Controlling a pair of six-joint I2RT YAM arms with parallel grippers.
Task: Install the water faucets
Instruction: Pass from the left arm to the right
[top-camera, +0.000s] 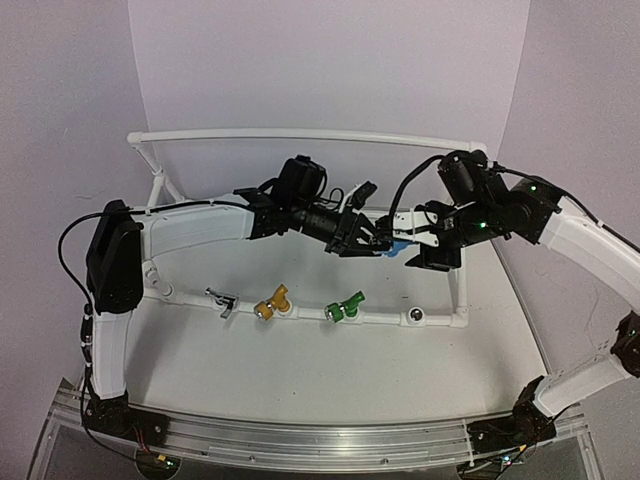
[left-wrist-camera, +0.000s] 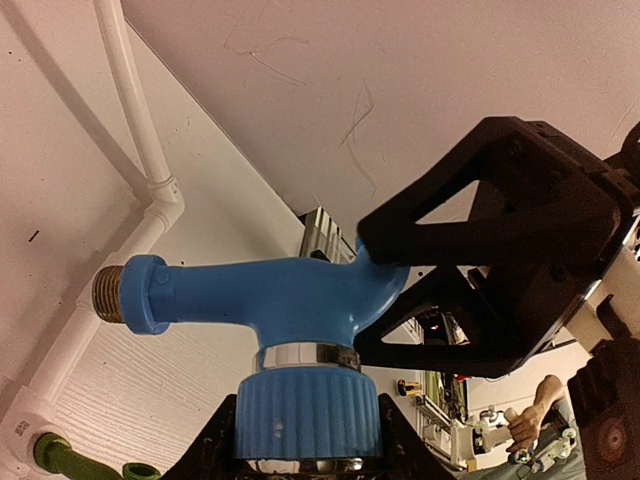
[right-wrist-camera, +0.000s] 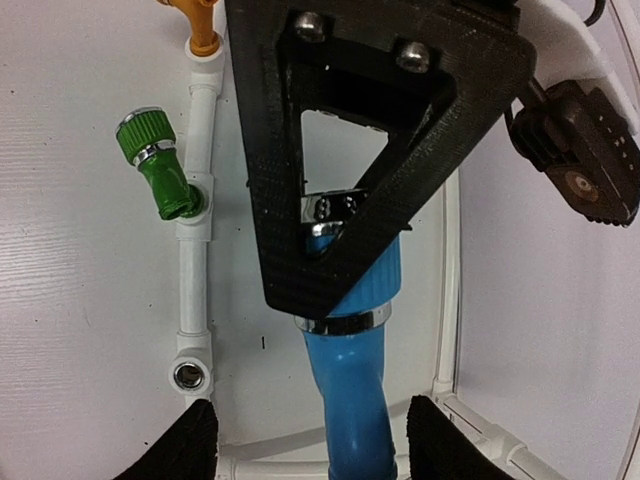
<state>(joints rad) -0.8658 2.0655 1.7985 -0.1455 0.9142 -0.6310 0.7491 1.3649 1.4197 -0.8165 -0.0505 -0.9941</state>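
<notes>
Blue faucet (left-wrist-camera: 260, 295) — spout behind right hand (left-wrist-camera: 372, 290)

Soft, even light from overhead washed my top view, leaving the white table (top-camera: 300, 370) bright and only faint shadows beneath the pipe frame (top-camera: 300, 133), whose straight runs bowed toward the edges. On my left wrist view the blue faucet (left-wrist-camera: 290, 300) stood sharp, glare glinting on its chrome ring, while the room beyond at lower right blurred.
</notes>
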